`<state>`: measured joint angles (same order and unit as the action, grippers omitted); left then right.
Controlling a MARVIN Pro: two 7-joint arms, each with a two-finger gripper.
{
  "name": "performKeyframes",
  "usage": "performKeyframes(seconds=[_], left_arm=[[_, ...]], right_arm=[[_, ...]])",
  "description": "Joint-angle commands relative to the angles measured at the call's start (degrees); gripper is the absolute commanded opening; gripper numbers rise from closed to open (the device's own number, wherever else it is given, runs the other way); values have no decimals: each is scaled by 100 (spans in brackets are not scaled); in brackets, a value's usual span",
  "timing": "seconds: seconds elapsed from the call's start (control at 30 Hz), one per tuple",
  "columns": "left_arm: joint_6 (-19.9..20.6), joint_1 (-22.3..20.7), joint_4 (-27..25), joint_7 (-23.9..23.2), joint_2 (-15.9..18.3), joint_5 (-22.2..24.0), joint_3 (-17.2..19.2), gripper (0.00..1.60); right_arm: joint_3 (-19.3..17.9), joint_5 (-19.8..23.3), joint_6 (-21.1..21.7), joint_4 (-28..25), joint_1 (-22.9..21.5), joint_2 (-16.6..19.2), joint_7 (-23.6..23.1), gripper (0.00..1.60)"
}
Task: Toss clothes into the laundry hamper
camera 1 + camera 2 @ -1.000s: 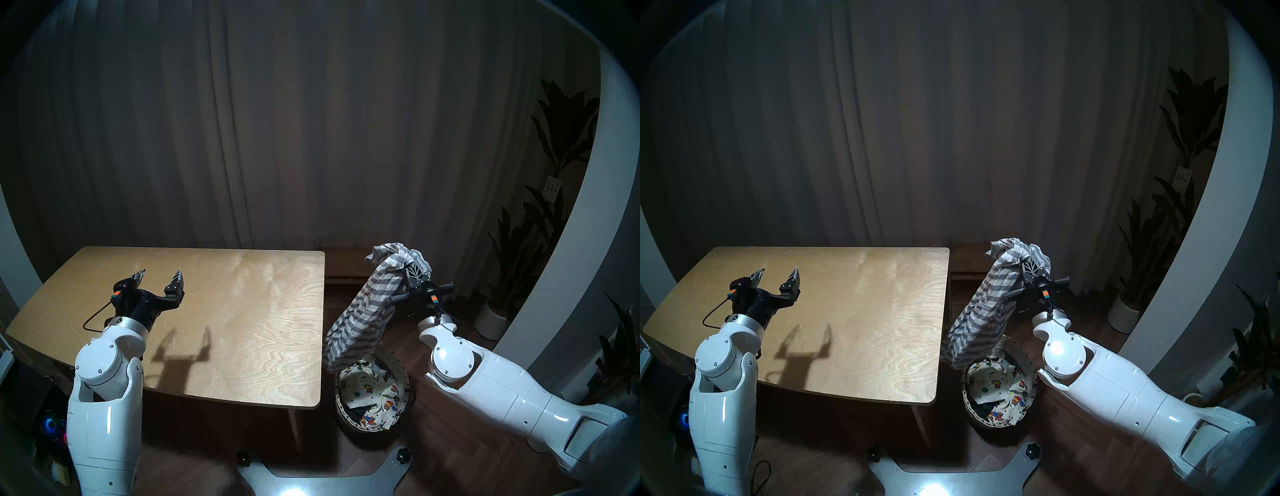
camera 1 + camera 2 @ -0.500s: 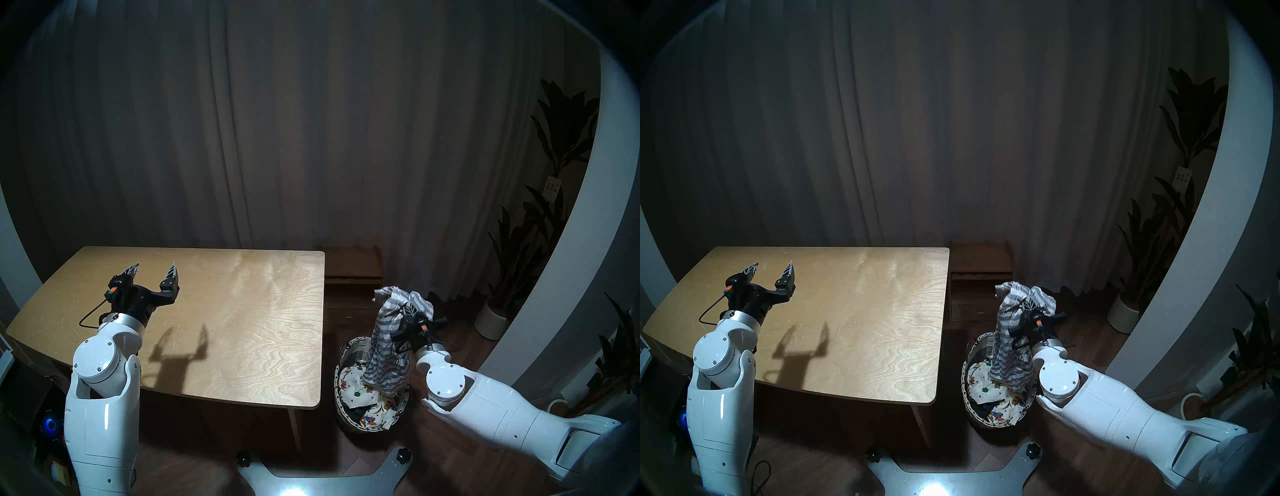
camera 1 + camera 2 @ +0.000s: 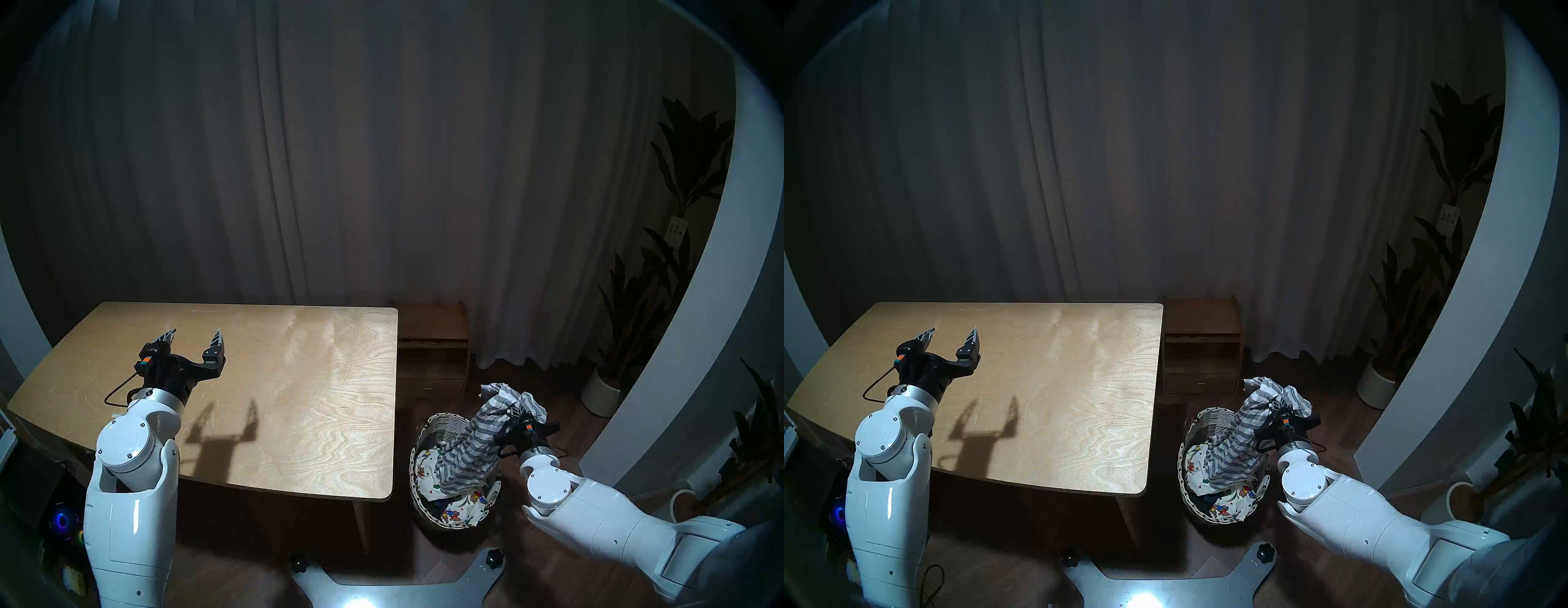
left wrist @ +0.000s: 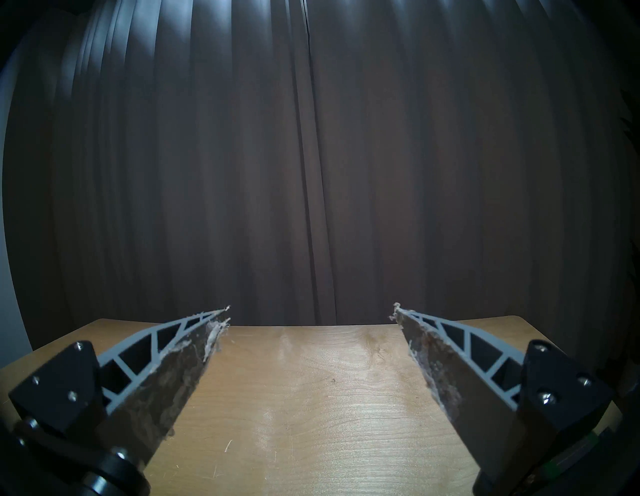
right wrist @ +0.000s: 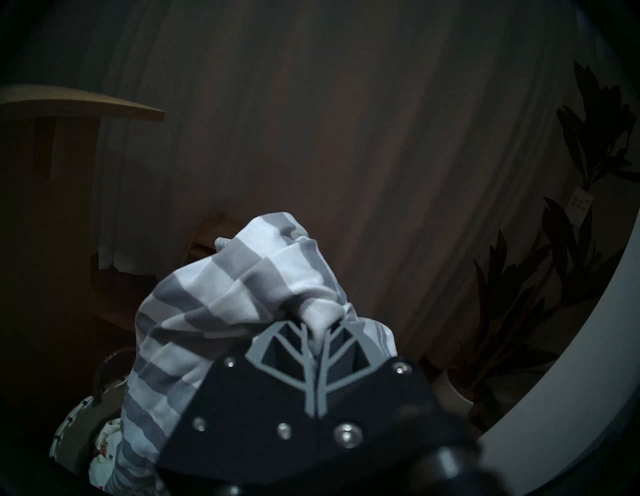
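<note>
My right gripper (image 3: 515,412) is shut on the bunched top of the grey-and-white striped garment (image 3: 471,458), just above the far right rim of the woven laundry hamper (image 3: 424,429) on the floor. The garment's lower end lies inside the hamper, on the cream bear-print garment (image 3: 462,505). A dark navy piece (image 3: 439,505) shows beneath that. The right wrist view shows the fingers (image 5: 294,343) closed on striped cloth (image 5: 214,311), with the hamper (image 5: 69,426) at lower left. My left gripper (image 3: 196,335) is open and empty above the table.
The wooden table (image 3: 297,403) stands left of the hamper, its right edge close to it. A small wooden shelf (image 3: 432,339) stands behind the hamper by the curtain. A white plant pot (image 3: 600,390) and a curved white wall are to the right. My base plate (image 3: 399,586) is in front.
My right arm came down and toward me with the striped garment, from high above the hamper to its rim; the cloth's lower end went into the hamper. The left arm barely shifted.
</note>
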<state>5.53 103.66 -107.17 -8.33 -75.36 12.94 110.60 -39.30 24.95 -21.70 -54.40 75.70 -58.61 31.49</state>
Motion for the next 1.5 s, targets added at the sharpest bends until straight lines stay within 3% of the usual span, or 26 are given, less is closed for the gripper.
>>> performKeyframes(seconds=[0.0,0.03,0.17,0.5,0.77,0.93,1.03,1.17,1.33,1.47], left_arm=[[8,-192,-32,13,14,39,-29,160],[7,-205,-18,27,12,46,-44,160],[1,-244,5,46,23,69,-53,160],[-18,-264,34,104,72,143,-35,160],[-39,-322,-6,117,129,213,-1,160],[-56,-310,-31,82,154,265,-3,160],[-63,-270,-59,16,174,296,-19,160],[-72,-199,-99,-70,177,333,-26,160],[-57,-116,-189,-86,171,347,40,160],[-46,-97,-217,-83,173,351,83,160]], right_arm=[[280,-215,-171,25,142,-313,-41,0],[332,-272,-327,-281,240,-198,-26,0],[329,-360,-579,-551,246,-73,44,0],[-105,-571,-1247,-1349,154,622,430,0],[-322,-711,-1562,-1995,478,1175,618,0],[-273,-713,-1570,-2405,930,1526,687,0],[-126,-696,-1377,-2656,1153,1609,652,0],[94,-725,-726,-2875,1226,1599,689,0],[408,-712,-218,-1879,794,892,490,0],[672,-559,208,-1559,402,692,381,0]])
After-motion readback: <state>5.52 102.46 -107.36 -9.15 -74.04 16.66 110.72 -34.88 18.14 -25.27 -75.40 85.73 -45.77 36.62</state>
